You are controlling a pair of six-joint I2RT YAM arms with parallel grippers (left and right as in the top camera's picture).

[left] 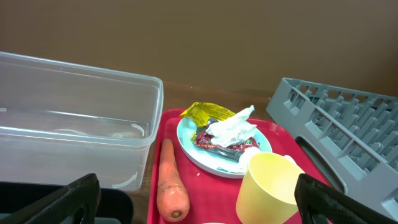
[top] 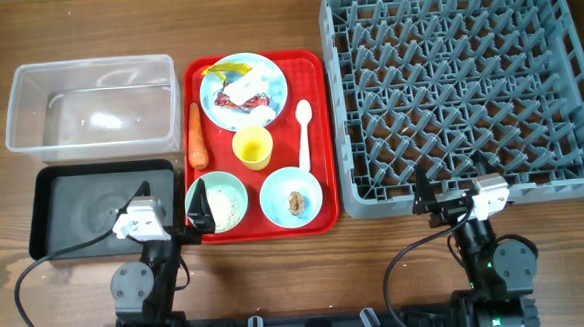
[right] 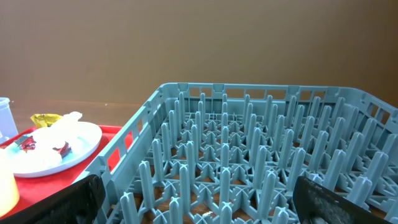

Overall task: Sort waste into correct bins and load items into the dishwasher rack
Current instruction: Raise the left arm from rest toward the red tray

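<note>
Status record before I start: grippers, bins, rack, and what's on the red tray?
left gripper: open, empty, by the rice bowl
right gripper: open, empty, at the rack's near edge
tub: empty
black tray: empty
rack: no dishes
red tray: plate with wrappers, tissue, yellow scrap; carrot; cup; spoon; rice bowl; second bowl holding a brown lump

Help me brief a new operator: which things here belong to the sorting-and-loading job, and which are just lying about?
Job: carrot, tissue, wrappers, yellow scrap, rice, brown lump; plate, rice bowl, lump bowl, yellow cup, spoon; clear tub, black tray, rack.
Lying about: red serving tray, wooden table.
</note>
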